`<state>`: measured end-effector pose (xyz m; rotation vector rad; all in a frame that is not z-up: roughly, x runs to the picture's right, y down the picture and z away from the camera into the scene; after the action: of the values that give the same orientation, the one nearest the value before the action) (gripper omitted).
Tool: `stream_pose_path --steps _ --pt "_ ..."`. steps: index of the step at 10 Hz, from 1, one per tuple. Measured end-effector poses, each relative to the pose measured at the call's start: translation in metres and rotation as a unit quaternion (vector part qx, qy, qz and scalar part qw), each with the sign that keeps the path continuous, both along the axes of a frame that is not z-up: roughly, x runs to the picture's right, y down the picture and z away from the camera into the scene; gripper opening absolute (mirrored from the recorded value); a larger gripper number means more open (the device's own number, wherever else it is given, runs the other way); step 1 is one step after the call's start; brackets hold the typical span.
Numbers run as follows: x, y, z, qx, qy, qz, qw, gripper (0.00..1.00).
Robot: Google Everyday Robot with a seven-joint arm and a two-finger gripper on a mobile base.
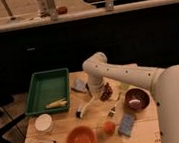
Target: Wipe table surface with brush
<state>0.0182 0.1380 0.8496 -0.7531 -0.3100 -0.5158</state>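
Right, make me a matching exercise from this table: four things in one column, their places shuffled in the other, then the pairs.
Things:
1. green tray
2. orange bowl
3. dark red bowl
4. gripper

Places:
A. mid-table, by the upper end of the brush handle
B. near the front edge of the table surface
C. right side, close to the white arm
D. back-left corner

Pairs: 1-D, 2-B, 3-C, 4-A

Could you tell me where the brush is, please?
In the camera view, the brush is near centre, just right of the green tray and above the orange bowl, its handle slanting up to the gripper.
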Motion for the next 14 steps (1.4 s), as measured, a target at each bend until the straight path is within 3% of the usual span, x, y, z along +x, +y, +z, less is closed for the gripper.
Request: stream_pose_path --steps 4,8,11,14 --pt "-0.016 0.021 -0.008 -0.019 -0.014 -0.026 0.9994 0.0" --pt "0.026 0.032 -0.009 -0.031 0.018 -0.015 0.9992 0.0" --pt "0.055 0.026 -0.008 -0.026 0.046 -0.004 0.9986 0.0" --pt "0.047 0.012 -0.007 -0.013 0.045 -0.006 0.9989 0.0"
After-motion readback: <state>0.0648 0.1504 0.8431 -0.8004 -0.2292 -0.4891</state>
